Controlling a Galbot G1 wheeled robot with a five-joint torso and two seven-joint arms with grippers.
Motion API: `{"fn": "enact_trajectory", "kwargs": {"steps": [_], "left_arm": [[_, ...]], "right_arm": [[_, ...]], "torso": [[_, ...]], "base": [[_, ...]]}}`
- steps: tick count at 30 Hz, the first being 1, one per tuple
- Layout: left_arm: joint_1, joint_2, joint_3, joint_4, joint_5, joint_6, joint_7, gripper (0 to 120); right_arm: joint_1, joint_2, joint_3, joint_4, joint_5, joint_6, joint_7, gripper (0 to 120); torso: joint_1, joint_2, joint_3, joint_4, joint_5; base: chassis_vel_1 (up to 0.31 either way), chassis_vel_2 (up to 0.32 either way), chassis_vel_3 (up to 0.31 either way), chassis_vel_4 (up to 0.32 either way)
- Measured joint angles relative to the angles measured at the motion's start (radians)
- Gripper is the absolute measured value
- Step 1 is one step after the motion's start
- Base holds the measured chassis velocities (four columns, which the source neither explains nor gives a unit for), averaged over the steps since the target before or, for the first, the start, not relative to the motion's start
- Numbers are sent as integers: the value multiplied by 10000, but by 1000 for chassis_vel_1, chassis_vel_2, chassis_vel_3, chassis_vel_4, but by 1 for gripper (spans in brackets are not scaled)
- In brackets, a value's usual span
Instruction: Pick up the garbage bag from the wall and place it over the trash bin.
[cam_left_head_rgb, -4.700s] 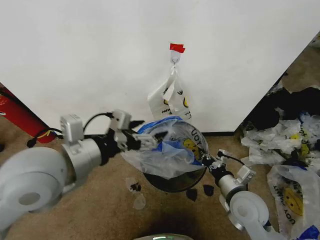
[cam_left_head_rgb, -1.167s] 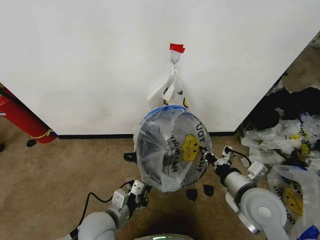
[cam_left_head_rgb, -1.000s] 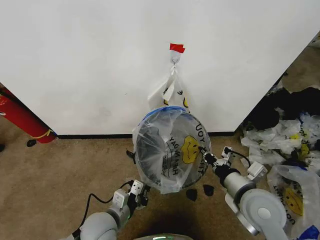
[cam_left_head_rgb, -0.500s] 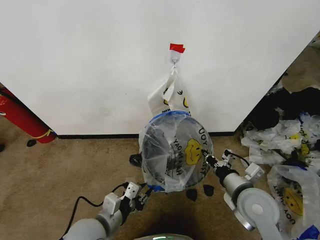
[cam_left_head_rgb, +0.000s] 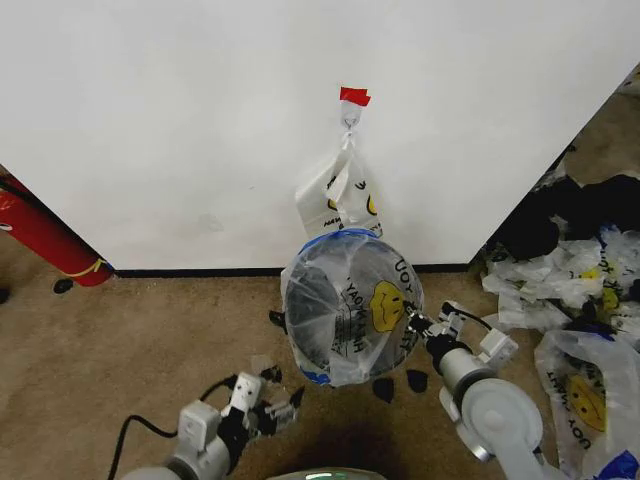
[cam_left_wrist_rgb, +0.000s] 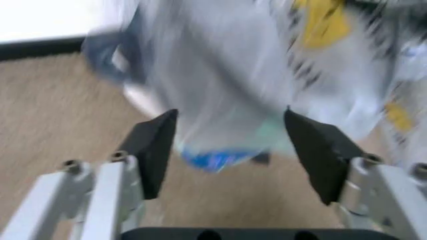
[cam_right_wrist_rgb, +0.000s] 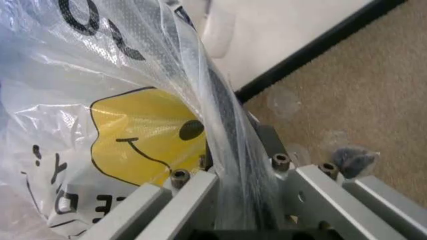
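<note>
While the right gripper (cam_left_head_rgb: 414, 322) pinches it, the garbage bag (cam_left_head_rgb: 350, 305) (smiley outward) drapes the trash bin (cam_left_head_rgb: 303, 305); left gripper (cam_left_head_rgb: 280, 405) spread.

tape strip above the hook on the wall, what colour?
Red tape strip, clearest in the head view.

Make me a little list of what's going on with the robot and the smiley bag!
Bag: garbage bag stretched over the trash bin
Left gripper: open, on the bin's near side, apart from the bag
Right gripper: shut on the bag at the bin's rim
Wall: another smiley bag hangs from the hook
Floor: more bags piled to the right
</note>
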Motion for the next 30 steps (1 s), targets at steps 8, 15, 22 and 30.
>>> {"fn": "enact_trajectory", "kwargs": {"steps": [8,15,22,30], "left_arm": [[-2281,262,531,-30,-3125,758,-805,32],[-3162,601,858,-12,-3728,1009,-899,10],[-2121,1314,273,-17,-3129,1566,-912,8],[-1860,1097,212,7,-2953,2046,-1058,19]], "right_arm": [[-104,248,-330,-64,-1149,524,-29,0],[-141,493,-711,-279,-2408,831,-288,0],[51,425,-489,-543,-2069,758,-275,0],[285,356,-380,-704,-1578,660,-19,0]], "torso": [[0,0,0,-6,-3],[1,0,1,-3,0],[0,0,0,5,10],[-1,-1,1,1,4]], "base": [[0,0,0,0],[0,0,0,0],[0,0,0,0],[0,0,0,0]]}}
